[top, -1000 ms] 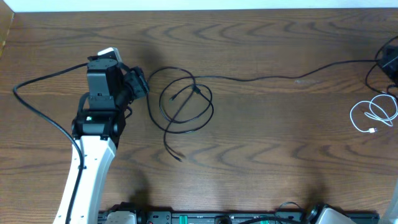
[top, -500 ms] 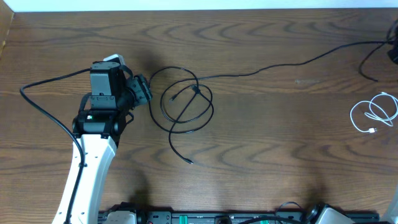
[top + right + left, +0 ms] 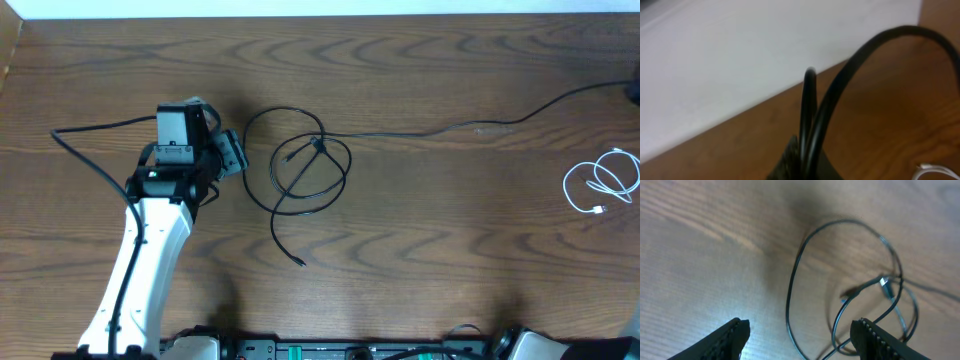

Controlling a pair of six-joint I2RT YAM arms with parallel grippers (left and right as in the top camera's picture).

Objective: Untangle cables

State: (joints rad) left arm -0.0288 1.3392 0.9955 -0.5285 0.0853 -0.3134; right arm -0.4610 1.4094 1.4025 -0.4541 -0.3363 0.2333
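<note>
The long black cable [image 3: 318, 146] lies left of the table's middle, wound into a loose coil of overlapping loops that cross at a small knot. One short tail runs down from the coil to a free plug end [image 3: 303, 262]. The other run leaves the knot and stretches right across the wood to the far upper right edge, where the right gripper [image 3: 634, 92] only just shows. The shorter white cable [image 3: 598, 186] sits coiled by itself near the right edge, well apart from the black one.

The left gripper [image 3: 232, 152] hangs just left of the coil. Its wrist camera shows its two fingers [image 3: 732, 337] spread wide, with nothing between them and the coil's loop [image 3: 788, 300] on the table [image 3: 450, 260] beyond.

The right wrist view is blurred: black cords rise close to the lens, and the right fingers are shut on the black cable
</note>
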